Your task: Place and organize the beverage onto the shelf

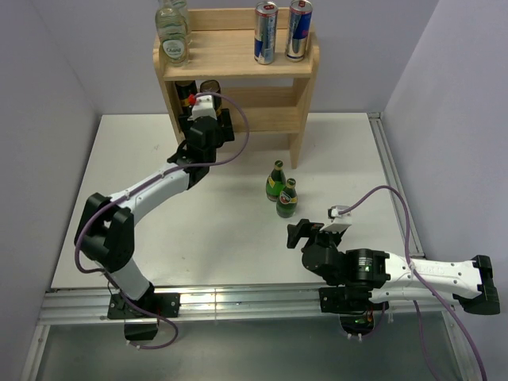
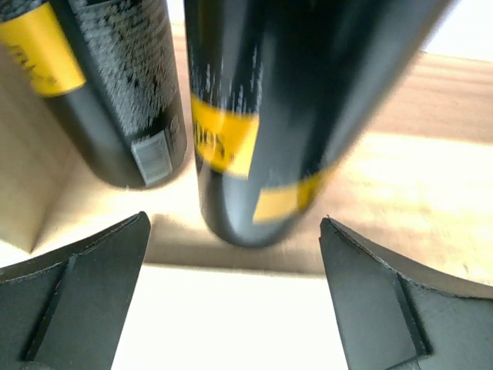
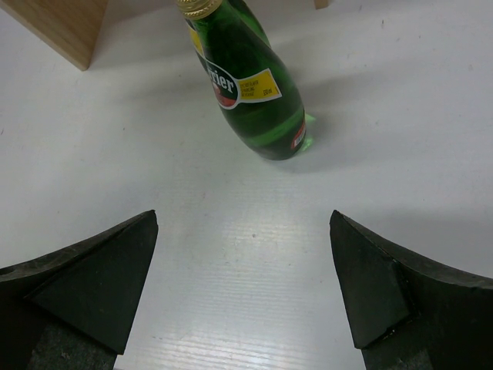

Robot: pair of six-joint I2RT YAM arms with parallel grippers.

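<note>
Two slim silver-and-blue cans [image 1: 278,32] top the light wooden two-tier shelf [image 1: 230,51]; two green glass bottles [image 1: 281,190] stand on the white table [image 1: 230,238]. Left wrist: left gripper [image 2: 235,247] released, black-and-gold cans [image 2: 254,116] shelved. Right wrist: right gripper [image 3: 243,254] gaping; next, probably grasp a bottle.

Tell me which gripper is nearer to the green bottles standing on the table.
Right. The right gripper sits just short of the green bottles, jaws open toward them. The left gripper is farther off, at the shelf's lower tier, open before the black-and-gold cans.
</note>
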